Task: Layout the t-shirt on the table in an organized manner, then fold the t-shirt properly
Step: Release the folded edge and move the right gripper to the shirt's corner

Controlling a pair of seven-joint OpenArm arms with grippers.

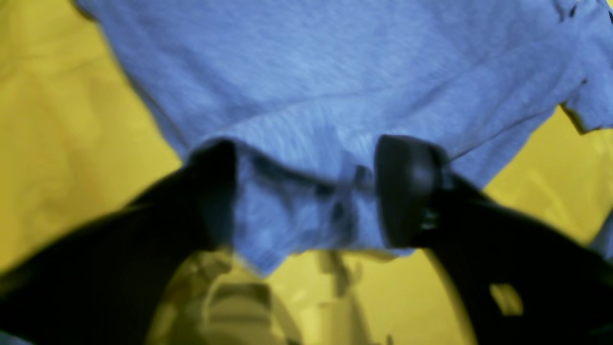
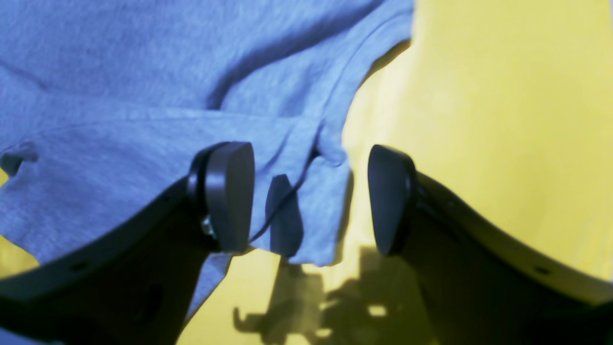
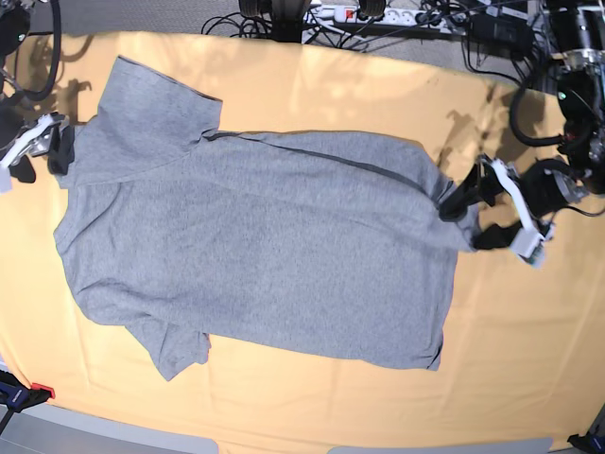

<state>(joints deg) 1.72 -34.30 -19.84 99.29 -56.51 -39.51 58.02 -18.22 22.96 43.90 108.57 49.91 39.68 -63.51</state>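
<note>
The grey t-shirt (image 3: 265,246) lies on the orange-yellow table (image 3: 529,350) with its far side folded over onto the body, lettering not showing, collar and sleeves toward the view's left, hem toward its right. My left gripper (image 3: 470,218) stands at the hem's far corner. In the left wrist view its jaws (image 1: 311,191) are wide apart, with a bunched corner of t-shirt (image 1: 311,72) lying loose between them. My right gripper (image 3: 59,149) is at the shoulder edge by the far sleeve. It is open (image 2: 311,201), with a fold of t-shirt (image 2: 119,72) edge beside its left finger (image 2: 230,196).
Cables and a power strip (image 3: 369,14) run along the table's back edge. A clamp (image 3: 24,392) sits at the front left corner. The arm's base and wiring (image 3: 577,123) stand at the right. Bare table cloth (image 2: 503,96) surrounds the shirt.
</note>
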